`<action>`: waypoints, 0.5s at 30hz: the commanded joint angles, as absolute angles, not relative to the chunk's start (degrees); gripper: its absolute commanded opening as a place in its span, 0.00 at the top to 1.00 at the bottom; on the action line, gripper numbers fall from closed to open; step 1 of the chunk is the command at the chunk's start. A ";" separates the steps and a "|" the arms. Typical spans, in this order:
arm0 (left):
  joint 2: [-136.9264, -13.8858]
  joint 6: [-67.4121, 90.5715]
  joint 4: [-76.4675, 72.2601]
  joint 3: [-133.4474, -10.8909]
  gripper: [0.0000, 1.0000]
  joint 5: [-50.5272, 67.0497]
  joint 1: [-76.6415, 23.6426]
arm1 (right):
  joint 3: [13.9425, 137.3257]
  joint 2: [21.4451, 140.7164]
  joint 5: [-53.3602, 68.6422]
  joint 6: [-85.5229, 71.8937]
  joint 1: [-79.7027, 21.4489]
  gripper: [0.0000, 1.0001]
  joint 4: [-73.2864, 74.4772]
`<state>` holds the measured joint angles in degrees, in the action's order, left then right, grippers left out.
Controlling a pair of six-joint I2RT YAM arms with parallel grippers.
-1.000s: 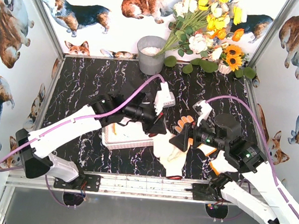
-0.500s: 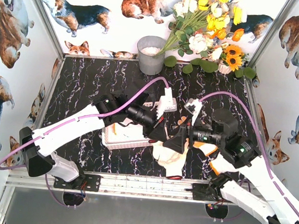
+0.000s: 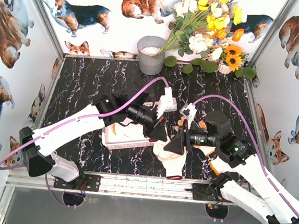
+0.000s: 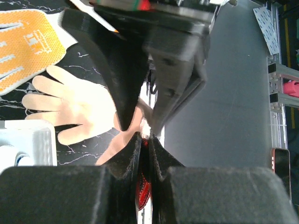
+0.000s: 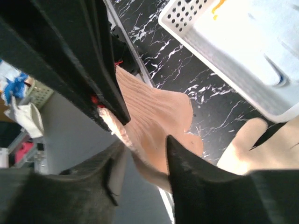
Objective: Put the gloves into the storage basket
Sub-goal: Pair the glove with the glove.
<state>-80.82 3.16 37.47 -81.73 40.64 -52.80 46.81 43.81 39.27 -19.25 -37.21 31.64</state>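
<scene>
A cream-white glove [image 3: 173, 157] lies on the black marble table just right of the white storage basket [image 3: 125, 145], its fingers spread [image 4: 79, 105]. A second cream glove's cuff [image 5: 159, 112] is held above it. My left gripper [image 3: 160, 135] is shut on the cuff's edge [image 4: 145, 135]. My right gripper [image 3: 175, 145] meets it from the right, and its fingers [image 5: 145, 142] are still closing around the same cuff. A yellow-orange dotted glove [image 4: 28, 46] lies flat beyond the cream one. In the basket [image 5: 219, 51] lies pale cloth.
A grey metal bucket [image 3: 151, 54] and a bunch of artificial flowers [image 3: 209, 28] stand at the back. The aluminium front rail [image 3: 143, 184] runs just below the glove. Corgi-print walls close in both sides.
My right gripper has moved left to the cuff and is closing from wide open onto it. My left gripper has stayed shut on the cuff, shifted slightly toward the front.
</scene>
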 commanded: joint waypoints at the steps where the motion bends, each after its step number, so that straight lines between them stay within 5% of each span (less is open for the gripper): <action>1: -79.61 2.50 35.41 -82.48 1.00 39.58 -52.23 | 46.50 43.74 38.99 -20.46 -37.18 0.78 30.39; 3: -79.16 2.26 35.04 -82.38 1.00 39.05 -51.85 | 46.48 43.85 36.18 -20.30 -37.18 1.00 31.29; 5: -78.89 2.42 33.82 -81.72 0.98 38.87 -51.25 | 46.35 43.79 34.38 -20.20 -37.18 1.00 31.41; 9: -79.11 3.02 32.03 -79.87 0.60 40.32 -50.19 | 45.40 42.44 34.15 -21.85 -37.18 1.00 27.73; 15: -78.32 3.70 29.36 -75.49 0.55 41.16 -48.54 | 45.11 39.65 31.08 -23.32 -37.13 1.00 26.20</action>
